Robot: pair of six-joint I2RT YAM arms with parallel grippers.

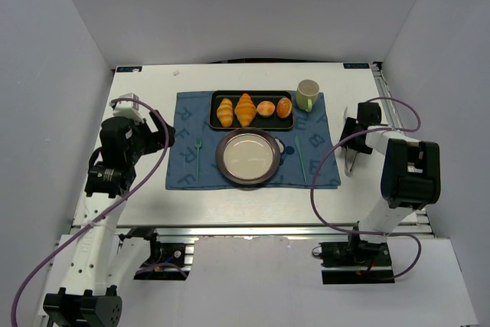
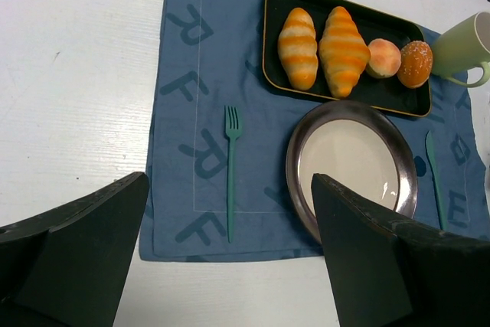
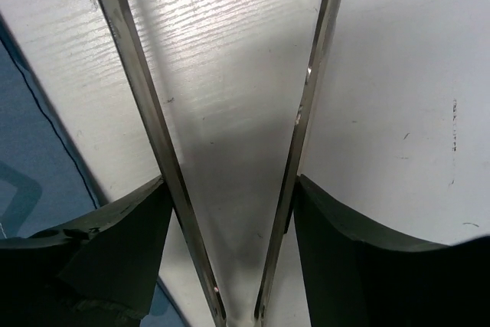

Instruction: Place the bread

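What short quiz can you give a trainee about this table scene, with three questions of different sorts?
1. Seen from the arms, the buns lie in the black tray on which side of the croissants? A) left B) right C) nearer to the arms
2. True or false: the plate holds nothing yet.
3. Fill the gap: the fingers of the right gripper press on the outside of both arms of the metal ____.

Key: 1 B; 2 true; 3 tongs.
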